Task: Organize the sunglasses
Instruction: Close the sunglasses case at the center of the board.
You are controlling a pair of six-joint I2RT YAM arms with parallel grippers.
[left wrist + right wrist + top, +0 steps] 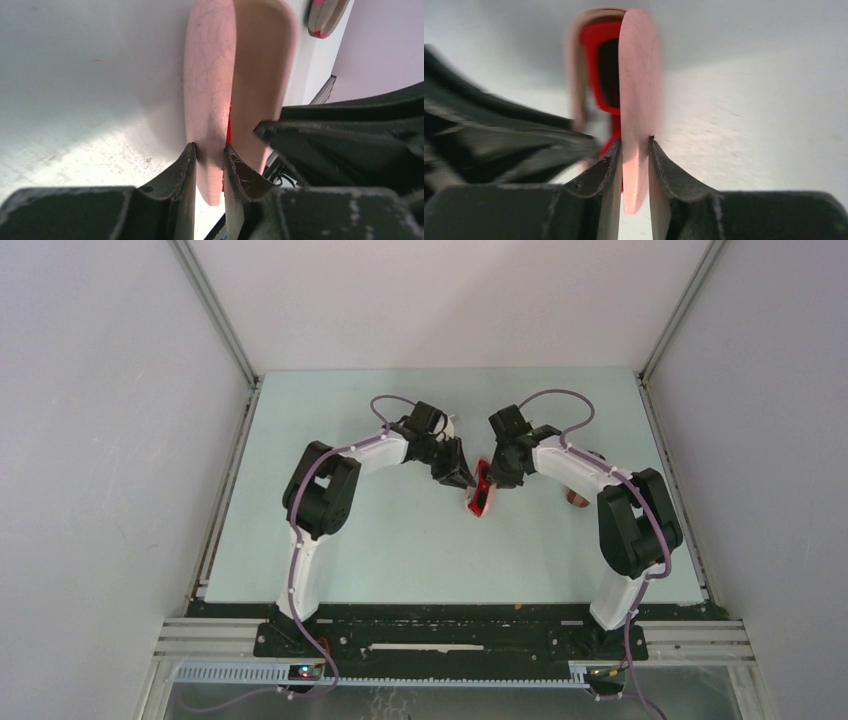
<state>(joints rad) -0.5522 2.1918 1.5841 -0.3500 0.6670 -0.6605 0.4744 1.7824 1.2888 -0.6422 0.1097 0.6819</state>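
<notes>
Right wrist alone: dark lens of red sunglasses inside pink case.
Left gripper: clamps one shell.
Right gripper: clamps the other.

The left arm and the right arm have the same build: smooth white links between bulky black joints, and a thin purple cable that runs along each arm and makes a loop near the wrist. Under both there is one flat black base plate. The left gripper and the right gripper have black fingers which curve inward and narrow to thin tips, and their matte surface carries pale scratches and grey scuffs.
</notes>
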